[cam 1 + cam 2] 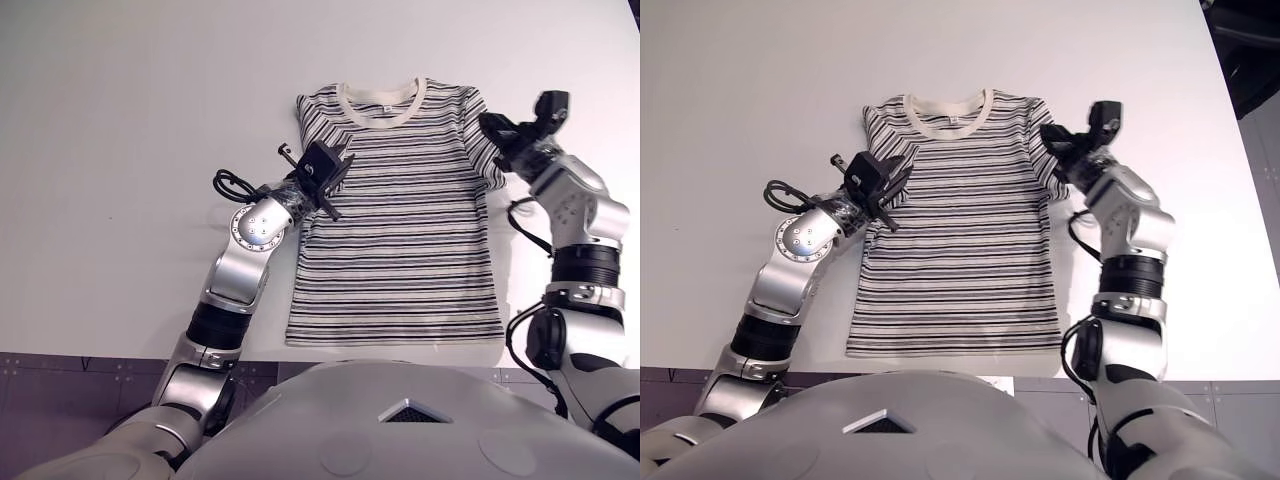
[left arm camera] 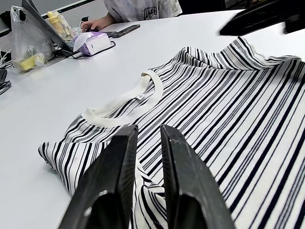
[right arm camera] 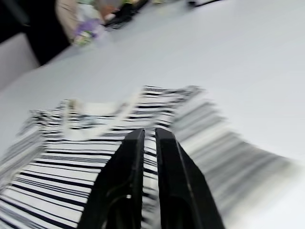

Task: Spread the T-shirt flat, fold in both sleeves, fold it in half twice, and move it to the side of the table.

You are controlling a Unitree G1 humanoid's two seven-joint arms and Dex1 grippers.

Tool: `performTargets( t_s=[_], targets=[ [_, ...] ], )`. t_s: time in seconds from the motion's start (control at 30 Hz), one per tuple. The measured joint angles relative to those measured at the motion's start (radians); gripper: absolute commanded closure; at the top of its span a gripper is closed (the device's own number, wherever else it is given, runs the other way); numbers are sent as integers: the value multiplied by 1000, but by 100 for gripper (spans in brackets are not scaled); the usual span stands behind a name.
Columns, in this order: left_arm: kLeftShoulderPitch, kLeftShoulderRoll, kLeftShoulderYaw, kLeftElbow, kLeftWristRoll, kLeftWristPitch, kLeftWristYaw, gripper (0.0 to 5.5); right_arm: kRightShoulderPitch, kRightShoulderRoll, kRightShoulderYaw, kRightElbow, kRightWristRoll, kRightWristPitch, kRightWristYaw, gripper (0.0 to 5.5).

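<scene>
A black-and-white striped T-shirt (image 1: 400, 230) lies face up on the white table (image 1: 120, 150), its cream collar (image 1: 380, 100) at the far end. Its left sleeve is turned in, so that side runs straight. My left gripper (image 1: 338, 168) sits over the shirt's left chest edge, and the left wrist view shows its fingers (image 2: 119, 171) part open above a bunched fold of the sleeve (image 2: 143, 195). My right gripper (image 1: 497, 135) is at the right sleeve (image 1: 490, 165), which still sticks out. Its fingers (image 3: 164, 162) stand nearly together over the striped cloth.
The shirt's hem lies close to the table's near edge (image 1: 100, 352). Wide bare tabletop stretches to the left and beyond the collar. At the far end are a plastic bag (image 2: 28, 43), a purple box (image 2: 93, 43), a phone (image 2: 121, 31) and a person's hand (image 2: 97, 23).
</scene>
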Motion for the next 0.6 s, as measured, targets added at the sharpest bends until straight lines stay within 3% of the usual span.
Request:
performTargets(
  t_s=[0.13, 0.4, 0.6],
  targets=[
    [1, -8, 2, 0, 4, -8, 7, 460, -3, -67, -40, 164, -38, -77, -13, 410],
    [0, -8, 8, 1, 8, -12, 5, 460, -131, -63, -136, 401, 16, -102, -15, 410],
    [0, -8, 8, 1, 9, -13, -1, 460, -152, -52, -180, 415, 81, -66, -16, 410]
  ],
)
